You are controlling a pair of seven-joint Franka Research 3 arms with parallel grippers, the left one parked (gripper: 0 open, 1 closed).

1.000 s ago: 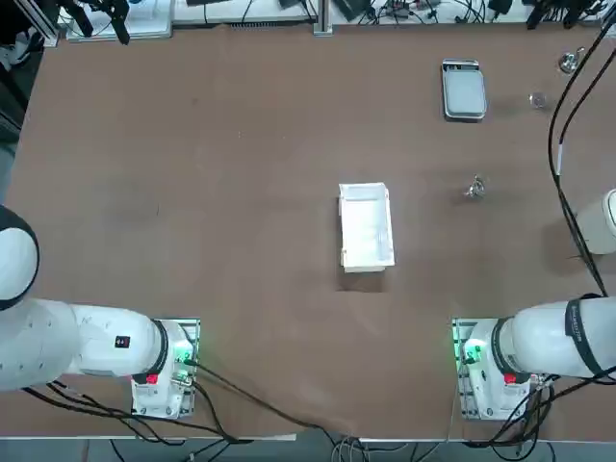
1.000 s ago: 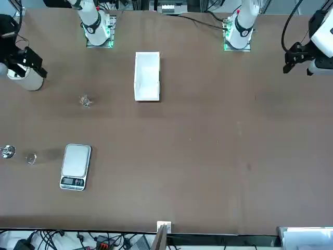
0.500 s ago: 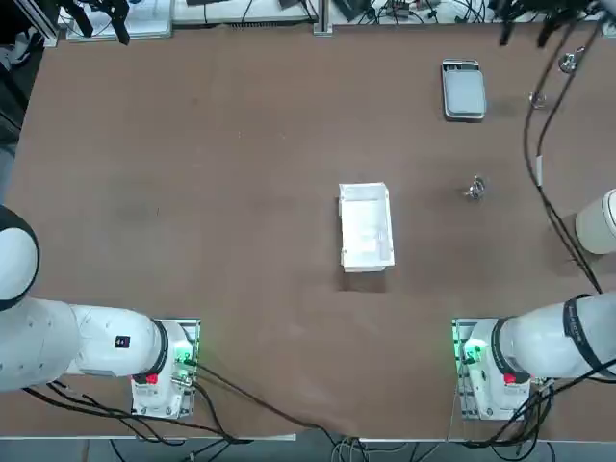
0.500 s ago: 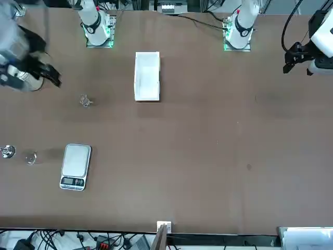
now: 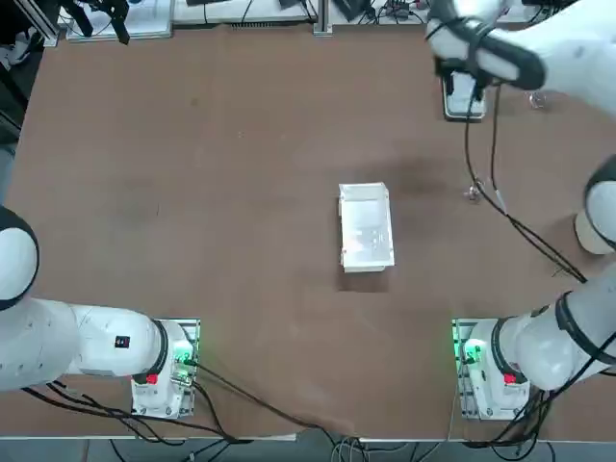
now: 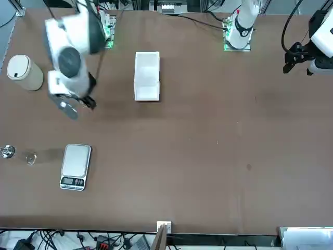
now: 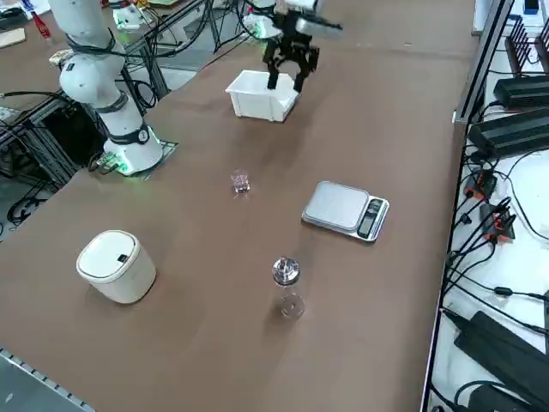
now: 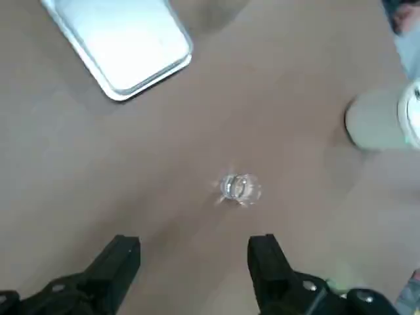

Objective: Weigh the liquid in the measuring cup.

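Clearly the weighing has yet to start: the measuring cup [image 8: 241, 189] sits on the table [image 7: 197, 283], well apart from the scale [image 7: 337, 207], whose plate is bare. The right gripper [image 8: 195, 244] is spread wide and holds nothing. Grasping, carrying, setting down and reading remain. The arm hides the cup in the front view; the scale's readout is illegible.

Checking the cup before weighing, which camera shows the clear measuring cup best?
The right wrist view: the measuring cup looks largest there, uncovered, ahead of the open right gripper. The right side view shows it small but uncovered; the top view, small beside cables; the front view, not at all.
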